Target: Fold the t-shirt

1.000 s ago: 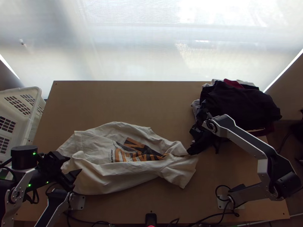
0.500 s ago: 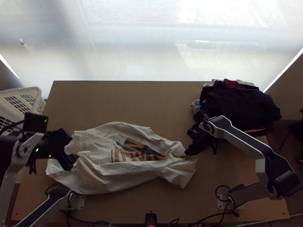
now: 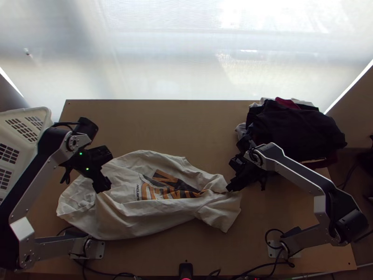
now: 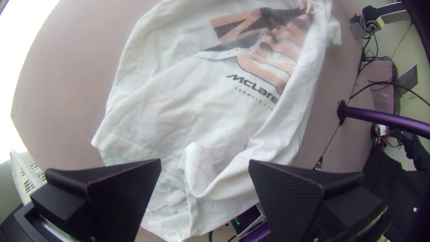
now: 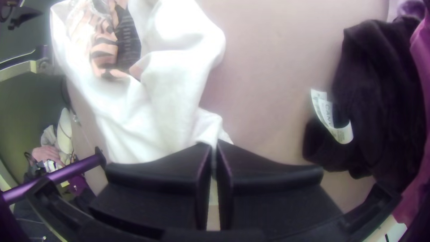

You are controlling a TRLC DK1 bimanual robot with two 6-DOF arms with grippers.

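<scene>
In the top view my left gripper [image 3: 108, 170] hangs over the hem end of the white t-shirt [image 3: 121, 210], and my right gripper [image 3: 229, 187] is at the shirt's right end. The shirt lies rumpled, its printed front up, with a long fold along its near side. In the left wrist view the left gripper [image 4: 204, 162] is open above the shirt [image 4: 170, 107], with nothing between its fingers. In the right wrist view the right gripper [image 5: 214, 145] is shut on a bunched part of the shirt [image 5: 170, 89].
A pile of dark clothes [image 3: 293, 126] lies at the table's far right, close to the right arm. A white basket [image 3: 23, 116] stands beside the table's left edge. Bare wood [image 3: 154, 126] stretches beyond the shirt.
The left arm has swung from the near left up the picture and a little right, over the shirt. The shirt's left end near that arm has shifted slightly. My right gripper has barely moved.
</scene>
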